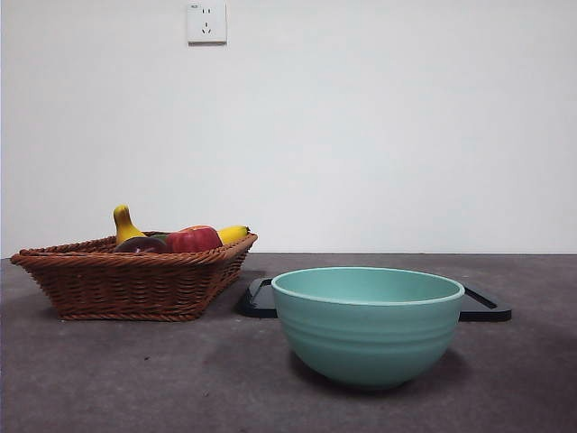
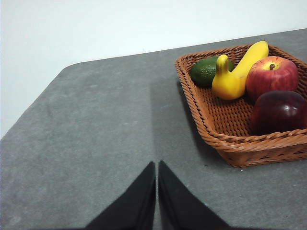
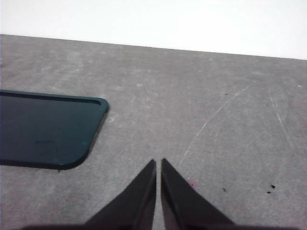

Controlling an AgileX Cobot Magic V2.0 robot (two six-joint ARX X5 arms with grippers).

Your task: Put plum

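The plum (image 2: pixel 279 111), dark maroon and glossy, lies in the wicker basket (image 2: pixel 211 120) beside a red apple (image 2: pixel 272 75). From the front its top (image 1: pixel 141 244) just shows over the basket rim (image 1: pixel 135 259). My left gripper (image 2: pixel 157 165) is shut, holds nothing, and hovers over bare table a short way from the basket. With jaws shut and nothing held, my right gripper (image 3: pixel 158 163) hangs over the table beside a dark tray (image 3: pixel 45 129). Neither arm appears in the front view.
The basket also holds a yellow gourd-shaped fruit (image 2: pixel 226 82), a banana (image 2: pixel 252 55) and a green avocado (image 2: pixel 206 70). A teal bowl (image 1: pixel 367 325) stands at the front centre, with the dark tray (image 1: pixel 482 304) behind it. The table edge (image 2: pixel 33 110) runs near my left gripper.
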